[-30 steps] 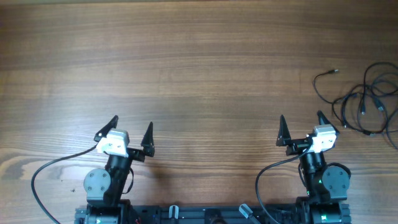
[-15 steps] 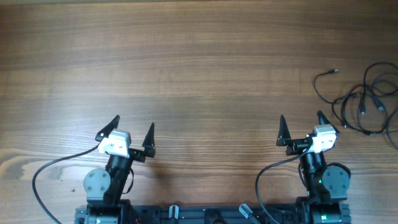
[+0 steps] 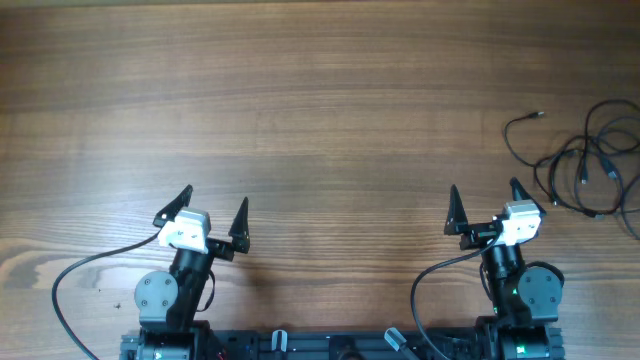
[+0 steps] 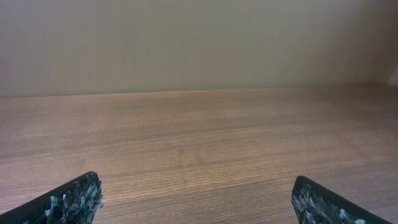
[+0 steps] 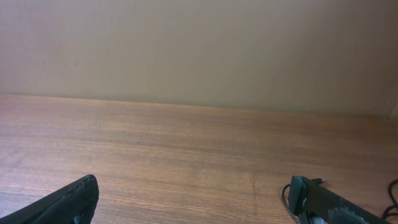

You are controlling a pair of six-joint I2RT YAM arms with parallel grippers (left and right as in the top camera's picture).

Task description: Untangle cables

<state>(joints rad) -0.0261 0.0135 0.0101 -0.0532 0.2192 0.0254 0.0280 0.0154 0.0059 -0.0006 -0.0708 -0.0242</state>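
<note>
Cables (image 3: 588,163) partly beyond right edge

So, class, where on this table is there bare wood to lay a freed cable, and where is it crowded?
Bare: the table from its left edge to just short of the cables, including the strip between the left gripper and right gripper. Crowded: only the right edge, where the cables lie tangled.
</note>
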